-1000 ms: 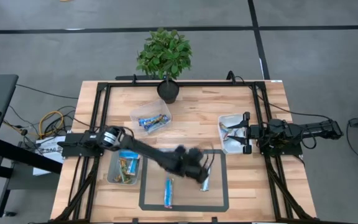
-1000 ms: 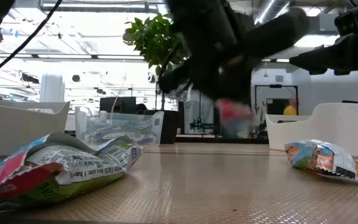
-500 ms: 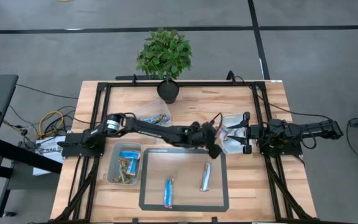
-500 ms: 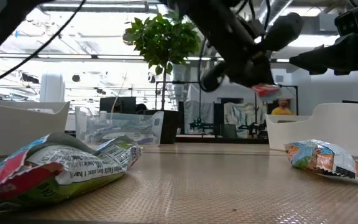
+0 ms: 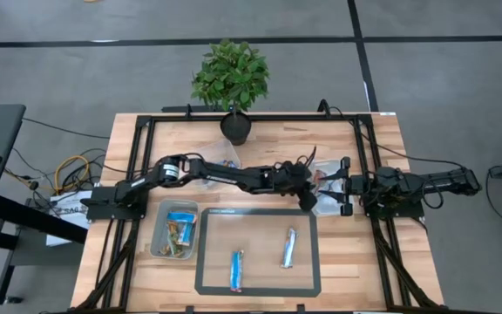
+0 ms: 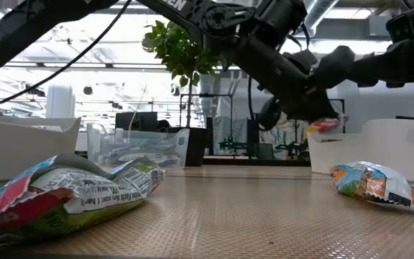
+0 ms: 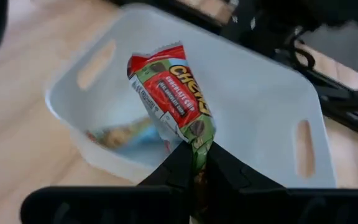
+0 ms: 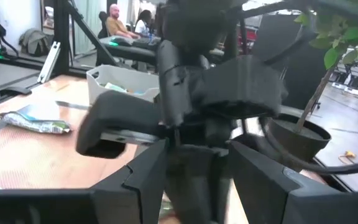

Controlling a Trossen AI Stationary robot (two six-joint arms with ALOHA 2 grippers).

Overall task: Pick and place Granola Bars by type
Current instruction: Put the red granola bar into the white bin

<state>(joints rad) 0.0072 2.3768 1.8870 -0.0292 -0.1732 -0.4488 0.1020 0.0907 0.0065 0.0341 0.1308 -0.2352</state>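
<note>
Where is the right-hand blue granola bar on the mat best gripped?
Across its narrow middle, from above: the blue granola bar lies flat on the mat, long sides free. The left gripper holds a Chewy bar over the white bin; the right gripper waits nearby.

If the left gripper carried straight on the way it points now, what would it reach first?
Probably the white bin. The left gripper, shut on a red-and-green granola bar, points down into it, where another wrapped bar lies. Depth is hard to judge.
</note>
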